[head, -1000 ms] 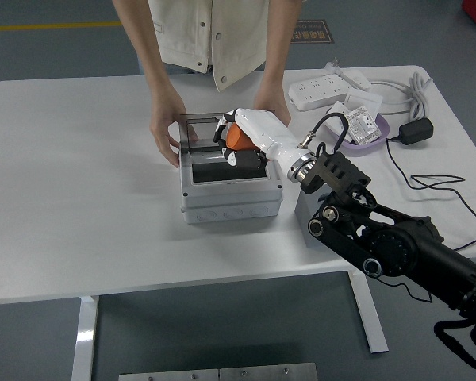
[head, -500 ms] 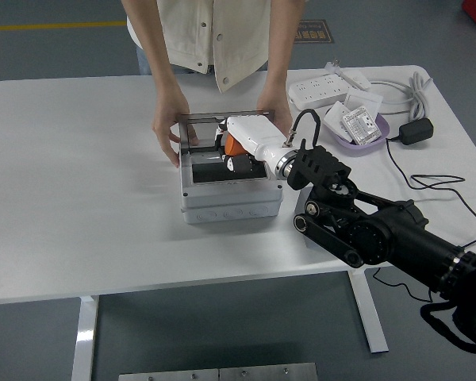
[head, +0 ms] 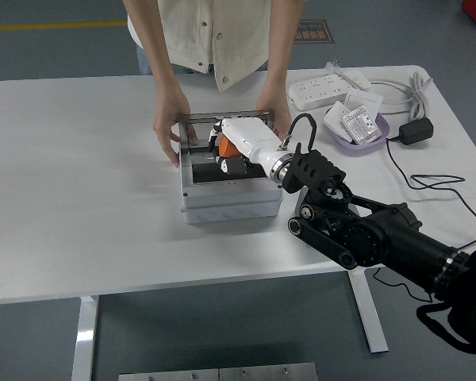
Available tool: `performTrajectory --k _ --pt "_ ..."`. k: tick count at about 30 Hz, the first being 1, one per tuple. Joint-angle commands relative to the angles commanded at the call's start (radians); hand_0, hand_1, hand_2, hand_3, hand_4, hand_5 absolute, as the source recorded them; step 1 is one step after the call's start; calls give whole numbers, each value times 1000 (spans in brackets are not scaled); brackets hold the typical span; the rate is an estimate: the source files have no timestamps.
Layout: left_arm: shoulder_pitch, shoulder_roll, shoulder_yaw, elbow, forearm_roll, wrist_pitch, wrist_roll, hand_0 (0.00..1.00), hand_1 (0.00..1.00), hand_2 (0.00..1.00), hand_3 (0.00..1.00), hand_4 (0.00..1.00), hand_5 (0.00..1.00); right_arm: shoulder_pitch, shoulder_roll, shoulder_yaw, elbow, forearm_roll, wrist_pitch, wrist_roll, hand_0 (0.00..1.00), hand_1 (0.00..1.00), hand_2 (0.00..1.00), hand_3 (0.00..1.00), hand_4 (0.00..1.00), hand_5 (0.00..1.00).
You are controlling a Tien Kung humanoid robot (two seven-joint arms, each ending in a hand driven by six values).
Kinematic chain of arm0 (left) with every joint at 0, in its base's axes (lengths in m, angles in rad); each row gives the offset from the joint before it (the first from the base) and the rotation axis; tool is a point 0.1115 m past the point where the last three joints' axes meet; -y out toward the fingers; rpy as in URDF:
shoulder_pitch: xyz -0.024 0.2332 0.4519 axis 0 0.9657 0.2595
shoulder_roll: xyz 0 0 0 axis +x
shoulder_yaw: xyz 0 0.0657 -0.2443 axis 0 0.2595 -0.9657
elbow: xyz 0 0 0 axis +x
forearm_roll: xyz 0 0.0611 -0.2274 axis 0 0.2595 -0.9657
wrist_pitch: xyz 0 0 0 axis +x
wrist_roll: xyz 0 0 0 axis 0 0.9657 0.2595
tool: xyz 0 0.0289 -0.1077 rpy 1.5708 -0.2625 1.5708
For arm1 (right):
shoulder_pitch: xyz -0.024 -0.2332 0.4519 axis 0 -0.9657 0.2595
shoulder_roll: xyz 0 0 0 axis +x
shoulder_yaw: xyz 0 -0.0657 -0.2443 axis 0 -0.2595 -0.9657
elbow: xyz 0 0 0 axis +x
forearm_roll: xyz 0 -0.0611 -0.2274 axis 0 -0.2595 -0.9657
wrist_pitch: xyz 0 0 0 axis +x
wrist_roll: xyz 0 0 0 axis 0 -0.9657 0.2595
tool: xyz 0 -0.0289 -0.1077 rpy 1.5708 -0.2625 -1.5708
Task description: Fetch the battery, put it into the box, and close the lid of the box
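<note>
A light grey box (head: 230, 208) stands in the middle of the white table, its clear lid (head: 222, 127) tilted up at the back. My right hand (head: 224, 149), white with black fingers, reaches down into the box holding an orange battery (head: 206, 170). Its fingers are curled round the battery. A person at the far side steadies the box with a hand (head: 170, 131) on its left and a hand (head: 276, 111) at the lid's right. My left arm is out of view.
A purple dish (head: 363, 132) holding small white packets sits at the back right, beside a white power strip (head: 325, 91) and a black adapter (head: 416, 131) with its cable (head: 436, 184) trailing across the table's right side.
My right arm has pushed left and further over the box, the hand sinking lower inside. The person's hands stay on the box and lid.
</note>
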Motion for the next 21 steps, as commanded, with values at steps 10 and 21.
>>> performTrajectory --k 10,21 --pt "-2 0 16 0 -13 -1 -1 651 748 632 565 736 328 -3 12 -12 0 38 -36 27 197 278 314 310 31 2" --pt "-2 0 34 0 -27 -4 -2 650 747 630 563 743 327 -11 14 -6 -7 47 -55 54 319 367 415 532 479 136"
